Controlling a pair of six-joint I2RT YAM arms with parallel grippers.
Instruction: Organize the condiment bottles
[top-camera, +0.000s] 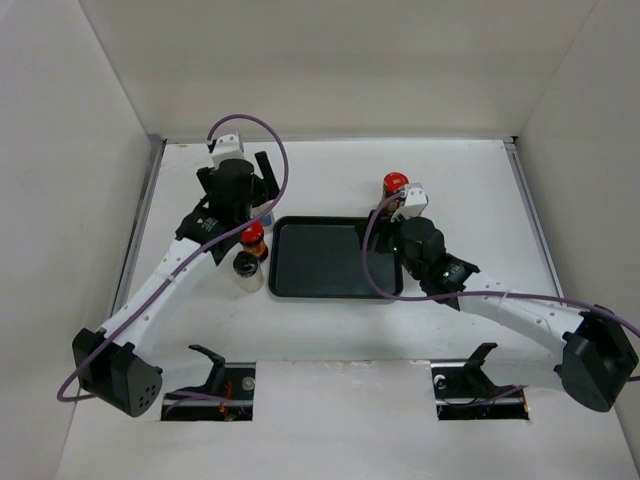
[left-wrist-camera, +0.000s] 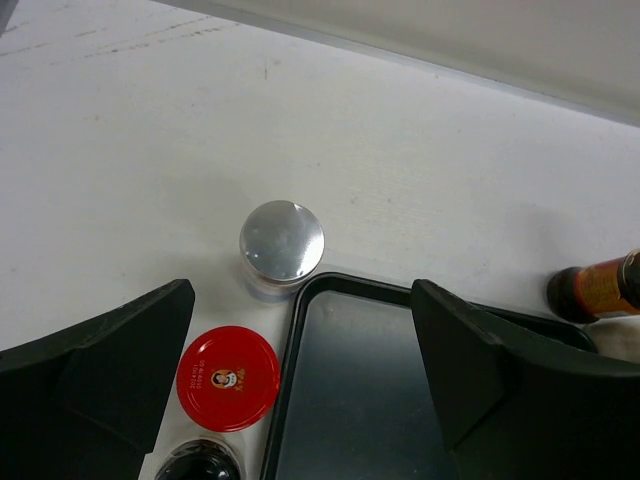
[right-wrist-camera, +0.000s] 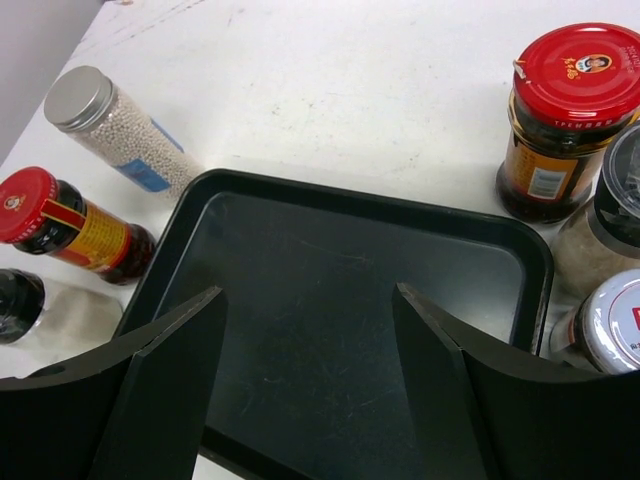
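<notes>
Left of the black tray, on the white surface, stood a silver-lidded bottle, a red-lidded bottle and a black-lidded bottle; at its right stood a red-lidded jar, a black-capped shaker and a white-capped shaker; the left pincer and the right pincer both hung wide open, empty, only the right one above the tray.
</notes>
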